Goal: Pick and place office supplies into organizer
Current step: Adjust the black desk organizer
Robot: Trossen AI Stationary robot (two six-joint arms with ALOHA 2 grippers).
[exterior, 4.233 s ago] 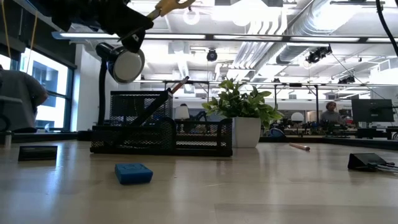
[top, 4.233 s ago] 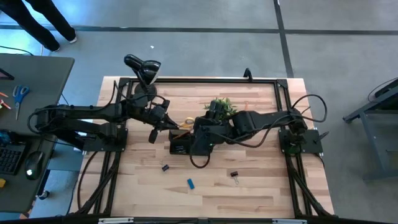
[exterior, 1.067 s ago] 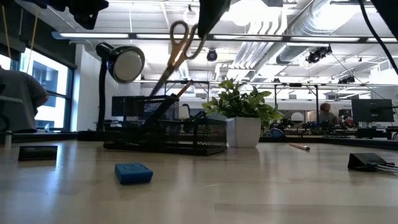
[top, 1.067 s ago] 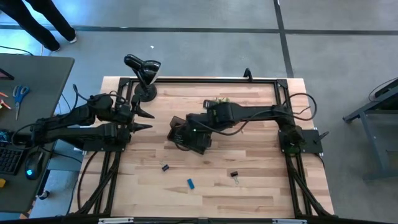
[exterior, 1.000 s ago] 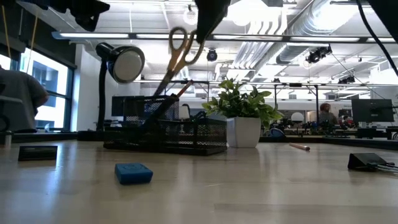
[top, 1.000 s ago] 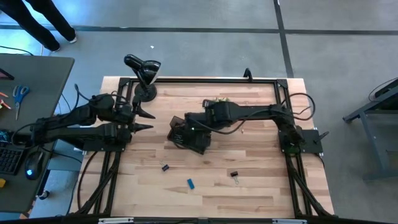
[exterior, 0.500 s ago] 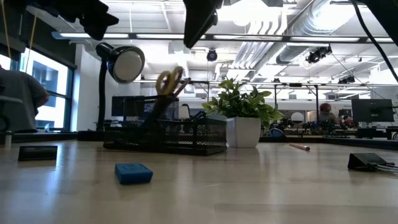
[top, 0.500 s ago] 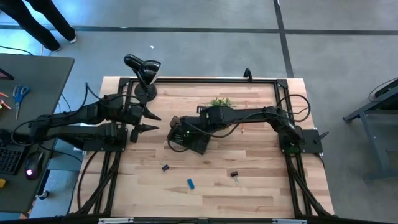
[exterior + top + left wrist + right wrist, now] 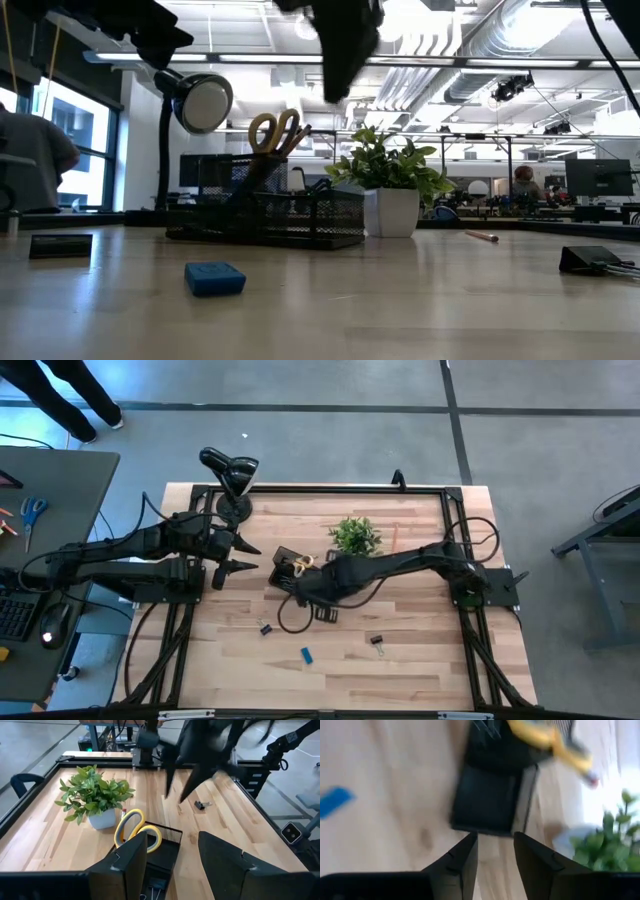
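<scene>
Both yellow scissors [image 9: 300, 563] handles protrude from organizer [image 9: 287, 557], beside right hand [image 9: 322, 612].

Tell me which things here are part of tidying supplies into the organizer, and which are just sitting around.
Part of the job:
organizer
yellow scissors, standing in it
blue eraser
binder clips and
pencil on the table

Just lying about:
potted plant
desk lamp
blue scissors on the side desk
</scene>
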